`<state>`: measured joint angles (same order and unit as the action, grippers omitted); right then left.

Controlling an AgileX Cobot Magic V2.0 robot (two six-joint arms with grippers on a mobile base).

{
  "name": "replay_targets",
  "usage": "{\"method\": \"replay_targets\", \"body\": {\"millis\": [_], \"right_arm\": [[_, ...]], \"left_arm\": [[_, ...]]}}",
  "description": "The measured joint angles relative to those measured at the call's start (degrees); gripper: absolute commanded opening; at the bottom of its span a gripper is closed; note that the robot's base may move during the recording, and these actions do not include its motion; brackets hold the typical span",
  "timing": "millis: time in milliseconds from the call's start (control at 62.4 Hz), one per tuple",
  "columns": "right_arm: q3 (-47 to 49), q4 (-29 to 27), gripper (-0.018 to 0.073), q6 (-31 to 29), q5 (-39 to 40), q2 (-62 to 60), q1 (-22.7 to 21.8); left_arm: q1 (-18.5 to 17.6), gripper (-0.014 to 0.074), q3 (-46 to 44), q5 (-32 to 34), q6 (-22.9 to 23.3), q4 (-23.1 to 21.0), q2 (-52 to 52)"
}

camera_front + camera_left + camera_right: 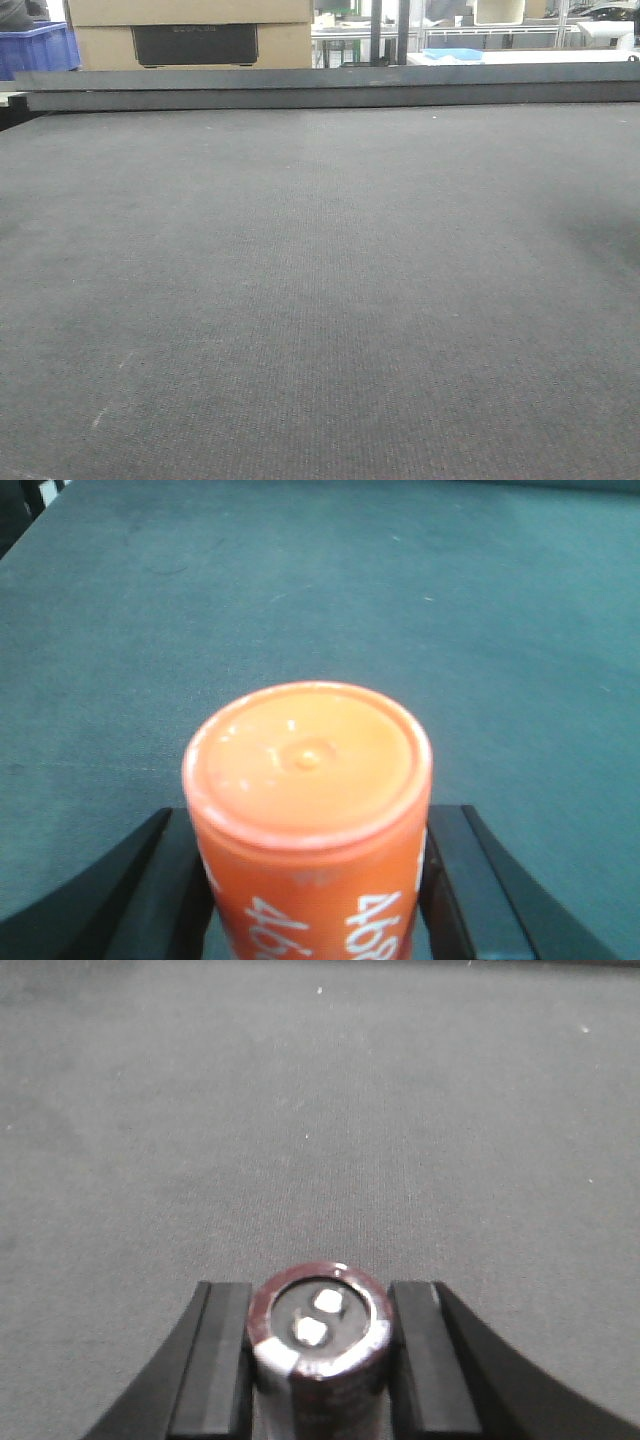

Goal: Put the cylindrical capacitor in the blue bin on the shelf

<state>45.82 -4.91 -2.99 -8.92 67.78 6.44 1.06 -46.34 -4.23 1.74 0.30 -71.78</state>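
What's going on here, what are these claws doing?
A two-armed robot holds one thing in each gripper over a dark grey matted tabletop. The left gripper clamps a large orange cylinder marked 4680; the right gripper grips a small dark brown cylindrical capacitor with two silvery terminals. The shelf is not in view.

Orange cylinder (pixel 310 810) cut off at 6 o'clock, cylindrical capacitor (pixel 320 1345) likewise, box label (pixel 195 42) at 11 o'clock unreadable
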Motion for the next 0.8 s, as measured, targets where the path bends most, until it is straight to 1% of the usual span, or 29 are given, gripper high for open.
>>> {"method": "replay_targets", "body": {"millis": [32,176,289,529,705,801], "right_arm": [[2.0,0.3,-0.0162,0.0,-2.4,0.0,0.0],[8.7,0.8,-0.0162,0.0,-13.2,-0.3,0.0],[11.8,0.8,-0.0162,0.0,-19.9,-1.8,0.0],[12.5,0.8,-0.0162,0.0,-28.3,-12.0,0.0],[11.7,0.8,-0.0162,0.0,-31.0,-19.5,0.0],[10.3,0.8,-0.0162,0.0,-32.1,-23.1,0.0]], "left_arm": [[0.0,-0.0111,-1.6,-3.5,0.0,0.6,1.0],[0.0,-0.0111,-6.8,-15.2,0.0,2.3,4.5],[0.0,-0.0111,-9.4,-22.1,0.0,2.7,7.3],[0.0,-0.0111,-10.0,-31.6,-0.1,2.9,18.5],[0.0,-0.0111,-10.0,-38.4,-0.1,3.0,25.8],[0.0,-0.0111,-9.7,-40.5,-0.1,3.0,29.0]]}}
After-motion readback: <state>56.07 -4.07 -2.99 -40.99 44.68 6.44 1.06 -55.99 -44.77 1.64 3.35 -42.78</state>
